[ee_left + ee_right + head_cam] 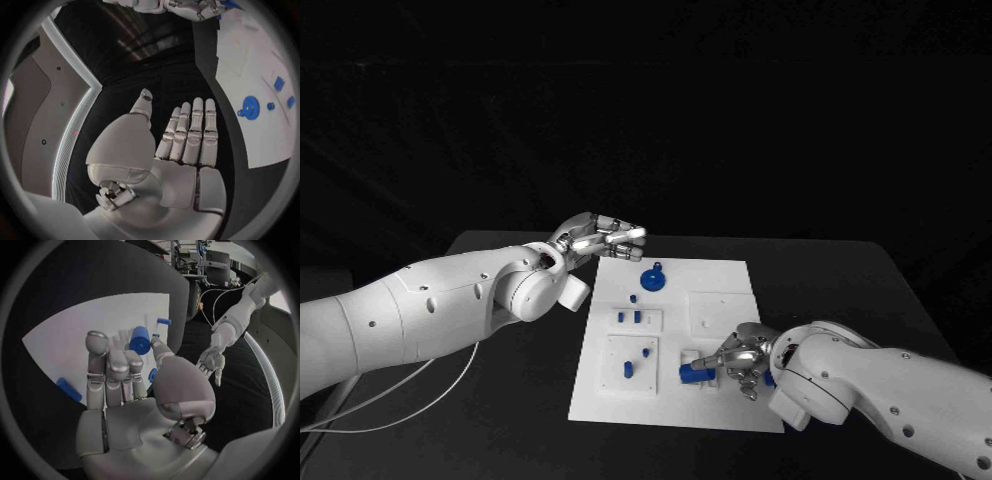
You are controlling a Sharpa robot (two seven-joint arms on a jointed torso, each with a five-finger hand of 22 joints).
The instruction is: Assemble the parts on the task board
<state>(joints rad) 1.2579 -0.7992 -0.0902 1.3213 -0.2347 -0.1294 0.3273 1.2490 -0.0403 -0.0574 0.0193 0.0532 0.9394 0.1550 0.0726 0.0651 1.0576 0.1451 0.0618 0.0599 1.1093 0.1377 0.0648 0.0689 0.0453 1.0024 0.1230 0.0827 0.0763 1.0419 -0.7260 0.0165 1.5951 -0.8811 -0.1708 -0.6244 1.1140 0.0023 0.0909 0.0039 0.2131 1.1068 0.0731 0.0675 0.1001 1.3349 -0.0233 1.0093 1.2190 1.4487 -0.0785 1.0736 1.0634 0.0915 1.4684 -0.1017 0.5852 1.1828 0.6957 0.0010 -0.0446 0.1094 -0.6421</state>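
Observation:
The white task board (pixel 718 405) lies in the middle of the black table. My right hand (pixel 740 362) is low over its near part, thumb and fingers above a blue cylinder (pixel 692 373) that lies sideways on the board; the cylinder's (pixel 139 340) round end sits beside the thumb. My left hand (pixel 596 240) hovers by the board's far left corner, flat and open with its fingers (pixel 190 132) straight and nothing in it. A blue round knob (pixel 653 277) stands on the far part of the board. Small blue pieces (pixel 630 318) sit in the left-hand blocks.
More blue pieces (pixel 627 369) rest in the near left block, and one blue bar (pixel 69 389) lies on the board beyond my right fingers. Pale cables (pixel 430 380) trail over the table's left side. Bare black table (pixel 848 290) surrounds the board.

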